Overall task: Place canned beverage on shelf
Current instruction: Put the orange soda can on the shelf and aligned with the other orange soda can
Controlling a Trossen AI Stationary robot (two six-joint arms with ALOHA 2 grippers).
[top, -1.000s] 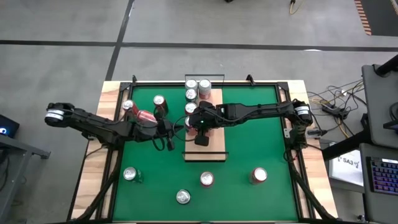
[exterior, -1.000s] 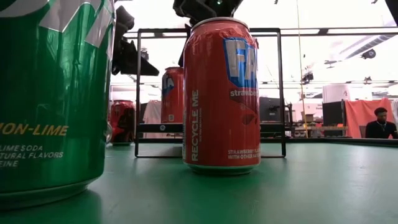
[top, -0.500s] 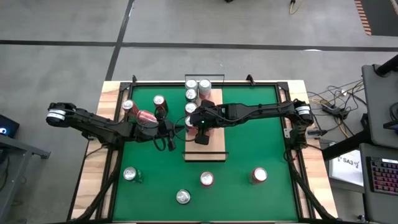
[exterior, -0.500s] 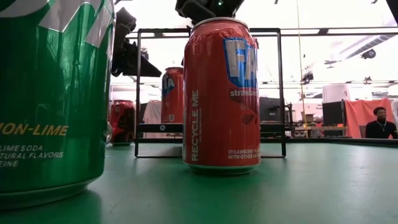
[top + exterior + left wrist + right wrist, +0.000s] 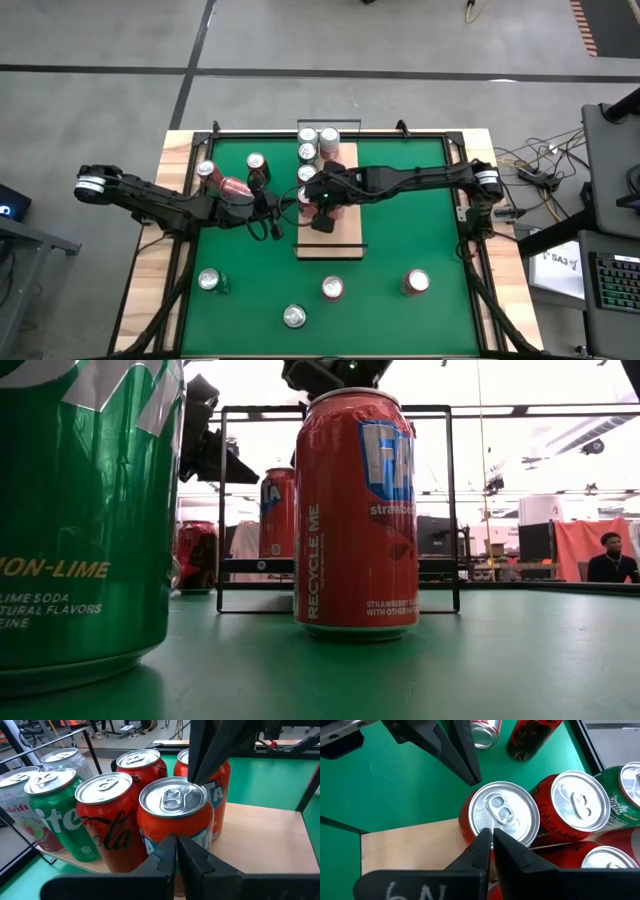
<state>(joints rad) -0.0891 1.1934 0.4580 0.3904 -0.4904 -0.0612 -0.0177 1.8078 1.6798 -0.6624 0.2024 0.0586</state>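
Observation:
The shelf [image 5: 335, 235], a pale wood board, lies on the middle of the green mat. An orange can [image 5: 172, 815] stands upright on the board's left part, next to several cans [image 5: 107, 820] packed at the far end. My left gripper [image 5: 176, 851] is shut, its tips at the orange can's side. My right gripper [image 5: 490, 836] is shut above the same can [image 5: 502, 812], its tips at the lid's rim. The high view shows both grippers meeting over that can [image 5: 305, 197]. My left gripper sets its shut fingertips against the orange can's side wall [image 5: 175, 836], high up, coming almost level from the table's left. My right gripper rests its shut fingertips on the lid's rim [image 5: 491, 826], slanting down from the table's right. The can stands upright on the board.
A red can [image 5: 235, 187] lies on its side on the mat left of the shelf, with two upright cans [image 5: 257, 164] beside it. Several more cans stand near the front edge [image 5: 332, 288]. The shelf's near half is bare board. A black rail frame [image 5: 335, 410] crosses the low view.

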